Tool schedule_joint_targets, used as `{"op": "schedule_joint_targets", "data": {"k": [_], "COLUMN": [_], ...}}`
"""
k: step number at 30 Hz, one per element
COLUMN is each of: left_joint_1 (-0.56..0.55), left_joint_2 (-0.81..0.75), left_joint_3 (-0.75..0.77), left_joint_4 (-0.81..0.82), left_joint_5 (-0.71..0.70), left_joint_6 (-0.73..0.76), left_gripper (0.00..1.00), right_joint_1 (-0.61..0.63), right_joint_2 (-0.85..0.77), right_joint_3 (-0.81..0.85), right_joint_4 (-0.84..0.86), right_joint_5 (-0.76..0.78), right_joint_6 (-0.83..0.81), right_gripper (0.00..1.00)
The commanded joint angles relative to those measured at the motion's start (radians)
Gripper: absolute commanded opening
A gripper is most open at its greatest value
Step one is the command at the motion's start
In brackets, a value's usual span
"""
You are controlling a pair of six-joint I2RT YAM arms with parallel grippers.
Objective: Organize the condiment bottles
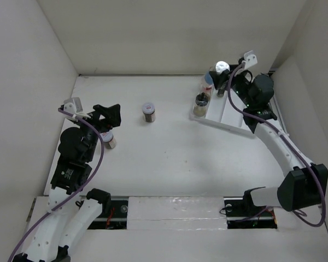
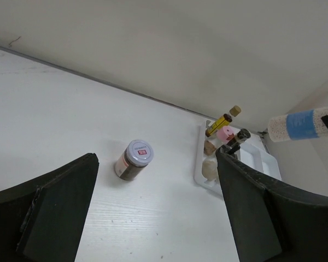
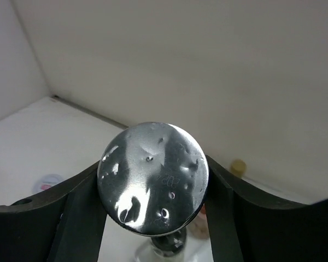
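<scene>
The 2 arms share 1 build: the left arm (image 1: pixel 71 169) and right arm (image 1: pixel 276 144) have white shell links and black joint housings. A purple cable (image 1: pixel 102 155) trails along each. The left hand (image 1: pixel 110 115) and right hand (image 1: pixel 223 73) are matt black with broad flat fingers, and a white bracket sits behind each.

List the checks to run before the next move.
1. Right gripper holding the white blue-labelled bottle: ok, fingers flank it.
2. Left gripper open and empty: ok.
3. Bare compartment in the tray: ok.
4. All bottles in the tray: not ok; the brown white-lidded jar and the small jar stand on the table.
5. Yellow bottle standing straight: cannot tell.
</scene>
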Motion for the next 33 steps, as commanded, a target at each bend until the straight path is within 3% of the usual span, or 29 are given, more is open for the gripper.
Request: {"op": "schedule_joint_targets", "data": {"k": [1, 7, 15, 24, 28, 33], "left_joint_1": [0.003, 0.003, 0.003, 0.003, 0.003, 0.003], "left_joint_2": [0.009, 0.019, 0.037, 0.037, 0.037, 0.037], "left_joint_3": [0.000, 0.000, 0.000, 0.000, 0.000, 0.000], "left_joint_4": [0.043, 0.052, 0.052, 0.052, 0.052, 0.052], "left_joint_5": [0.018, 0.027, 0.027, 0.016, 0.025, 0.025], "left_joint_6": [0.009, 0.009, 0.009, 0.009, 0.009, 0.009], "left_gripper": [0.86, 0.86, 0.86, 0.86, 0.86, 0.86], "right_joint_1": [-0.071, -0.160, -0.169, -0.149, -0.116, -0.106], "right_joint_2": [0.035, 0.175, 0.351, 0.425, 0.425, 0.399], "right_joint_3": [-0.031, 0.006, 0.052, 0.052, 0.042, 0.042], "right_joint_4": [0.022, -0.032, -0.058, -0.078, -0.089, -0.112], "right_joint_5": [0.093, 0.104, 0.139, 0.168, 0.214, 0.251], "right_joint_6": [0.024, 0.039, 0.039, 0.039, 0.030, 0.012], "right_gripper": [0.50, 0.50, 0.50, 0.50, 0.67, 0.81]}}
